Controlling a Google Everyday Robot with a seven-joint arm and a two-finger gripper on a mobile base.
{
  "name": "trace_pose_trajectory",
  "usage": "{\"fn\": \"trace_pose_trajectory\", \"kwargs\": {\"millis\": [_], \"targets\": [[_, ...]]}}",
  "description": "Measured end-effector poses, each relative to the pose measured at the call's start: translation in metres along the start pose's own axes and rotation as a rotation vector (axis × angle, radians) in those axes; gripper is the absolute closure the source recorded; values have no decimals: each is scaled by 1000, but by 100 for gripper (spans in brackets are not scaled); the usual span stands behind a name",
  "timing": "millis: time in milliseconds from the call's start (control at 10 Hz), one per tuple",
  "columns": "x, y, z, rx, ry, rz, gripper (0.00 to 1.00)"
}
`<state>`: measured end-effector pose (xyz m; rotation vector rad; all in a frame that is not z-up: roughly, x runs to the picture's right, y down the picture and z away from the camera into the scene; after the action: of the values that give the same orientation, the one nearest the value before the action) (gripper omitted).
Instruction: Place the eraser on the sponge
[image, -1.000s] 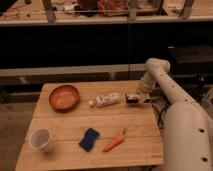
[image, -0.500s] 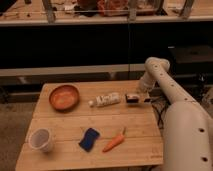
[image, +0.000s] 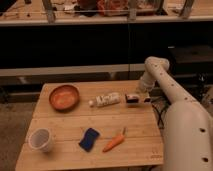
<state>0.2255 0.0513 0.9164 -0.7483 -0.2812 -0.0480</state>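
We see a white rounded arm (image: 172, 97), small dark dots on its shell; gripper (image: 142, 95) at far-right edge of table (image: 65, 122).

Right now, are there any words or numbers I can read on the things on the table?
No words or numbers can be read here.
On the white bottle: dark markings, too blurred to read.
On the eraser, right beside the gripper at the back right of the table: a whitish band, no text that can be read.
On the bowl, cup, sponge and carrot: no writing shows.
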Motion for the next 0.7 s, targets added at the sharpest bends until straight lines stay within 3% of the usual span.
{"fn": "trace_pose_trajectory", "kwargs": {"millis": [700], "targets": [[-8, -1, 4, -17, 15, -4, 90]]}}
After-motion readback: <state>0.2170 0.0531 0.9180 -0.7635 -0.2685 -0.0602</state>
